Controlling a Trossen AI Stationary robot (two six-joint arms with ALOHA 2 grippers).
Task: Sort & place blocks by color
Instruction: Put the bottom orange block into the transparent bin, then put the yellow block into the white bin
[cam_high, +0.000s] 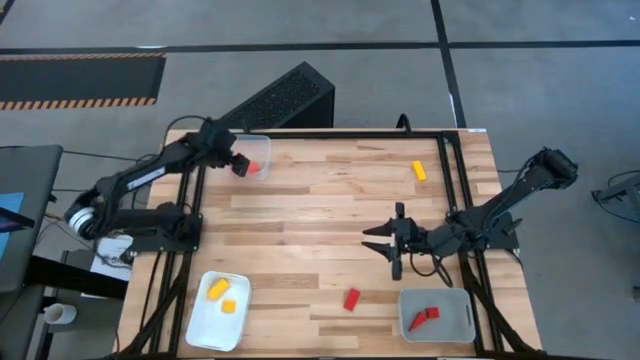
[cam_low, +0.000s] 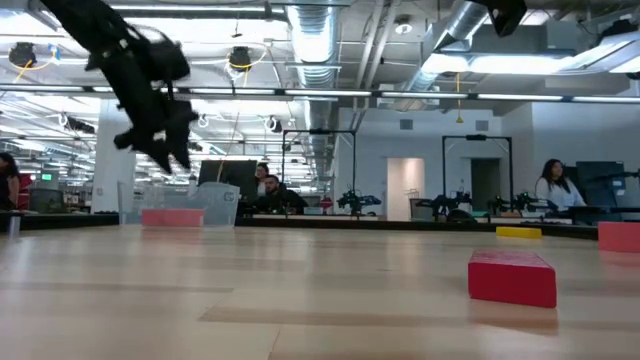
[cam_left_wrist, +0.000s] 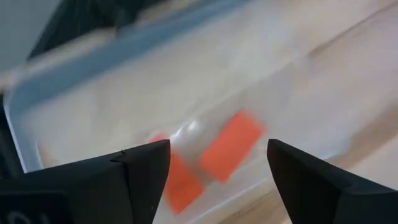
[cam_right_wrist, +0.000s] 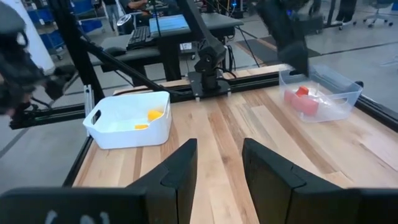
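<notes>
Left tool (cam_high: 240, 166), fingers apart, hovers over the clear tray (cam_high: 262, 148) holding orange blocks (cam_left_wrist: 231, 144); right tool (cam_high: 397, 243) gapes above the worktop (cam_high: 320, 200), near the red block (cam_high: 351, 299).

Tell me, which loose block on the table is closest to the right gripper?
The red block, lying just below the right gripper in the high view. The yellow block sits farther away, near the table's far edge.

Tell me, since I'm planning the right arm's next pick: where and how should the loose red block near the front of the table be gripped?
Probably from straight above. The red block lies flat and alone on the bare table, slightly angled, so nothing blocks a descent. Turn the right gripper to close across its two longer side faces, about mid-length; the low view shows them flat and upright.
</notes>
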